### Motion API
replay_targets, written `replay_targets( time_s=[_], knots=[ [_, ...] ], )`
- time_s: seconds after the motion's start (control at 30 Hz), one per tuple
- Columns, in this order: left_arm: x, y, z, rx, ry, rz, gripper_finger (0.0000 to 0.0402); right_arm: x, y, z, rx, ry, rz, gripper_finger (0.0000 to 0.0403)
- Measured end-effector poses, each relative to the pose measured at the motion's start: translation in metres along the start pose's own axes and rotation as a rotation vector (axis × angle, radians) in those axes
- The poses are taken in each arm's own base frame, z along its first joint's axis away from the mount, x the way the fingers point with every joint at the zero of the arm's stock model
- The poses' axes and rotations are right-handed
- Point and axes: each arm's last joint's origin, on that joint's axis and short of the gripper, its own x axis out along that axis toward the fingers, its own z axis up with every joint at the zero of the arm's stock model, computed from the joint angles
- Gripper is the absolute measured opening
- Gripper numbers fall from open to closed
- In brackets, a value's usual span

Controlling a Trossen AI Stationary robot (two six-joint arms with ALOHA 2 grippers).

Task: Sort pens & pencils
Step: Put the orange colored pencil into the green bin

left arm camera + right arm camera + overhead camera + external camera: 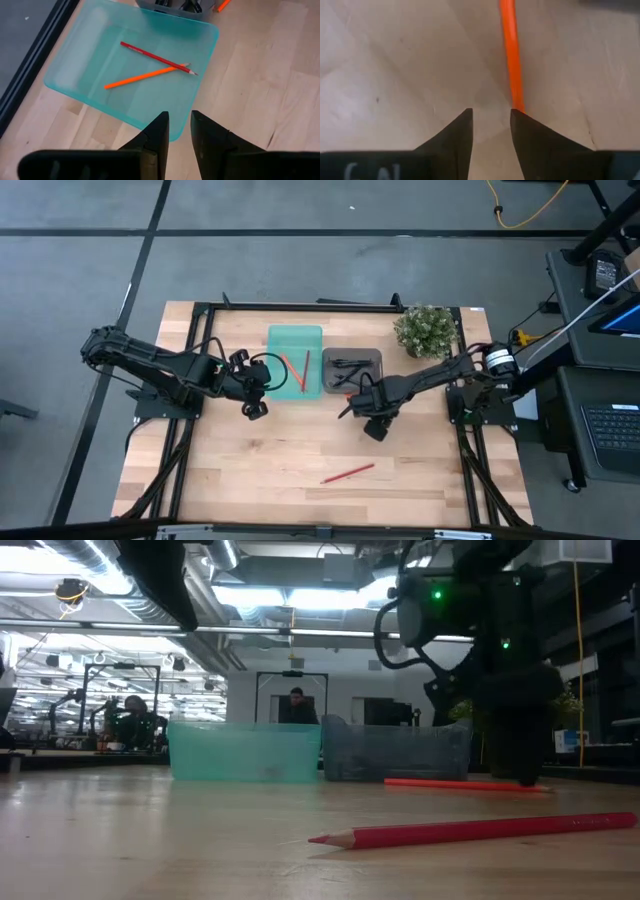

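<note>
an orange pencil (510, 55) lies just past one fingertip of the parted, empty right gripper (491, 120), so pickup seems underway; next, centre and close.

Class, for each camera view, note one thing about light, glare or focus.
High view: even light, faint shadows under the arms. Low view: ceiling lights glare; the near red pencil looks soft. Left wrist view: the teal tray is translucent, its pencils sharp. Right wrist view: the orange pencil is blurred, very close.
</note>
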Motion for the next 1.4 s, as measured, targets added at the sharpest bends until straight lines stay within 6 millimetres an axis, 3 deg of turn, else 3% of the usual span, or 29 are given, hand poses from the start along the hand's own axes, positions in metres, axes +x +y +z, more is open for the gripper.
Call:
replay_targets(
  time_s=[0.23,0.67,0.93,1.13,1.4],
  knots=[
    [0.0,0.0,0.0,0.005,-0.003,0.004,0.0075,0.008,-0.004,0.007,-0.013,-0.055,0.057,0.0132],
    [0.0,0.001,0.001,0.008,-0.014,0.026,0.0075,0.009,-0.005,0.007,0.066,0.019,0.155,0.0132],
    [0.0,0.001,0.001,0.008,-0.016,0.029,0.0075,-0.004,0.008,0.007,0.064,0.076,0.216,0.0132],
    [0.0,0.001,0.001,0.008,-0.016,0.03,0.0075,-0.02,0.012,0.004,0.034,0.04,0.08,0.0132],
    [0.0,0.001,0.0,0.008,-0.016,0.029,0.0075,-0.02,0.011,0.003,-0.044,-0.021,-0.012,0.0132]
  ],
)
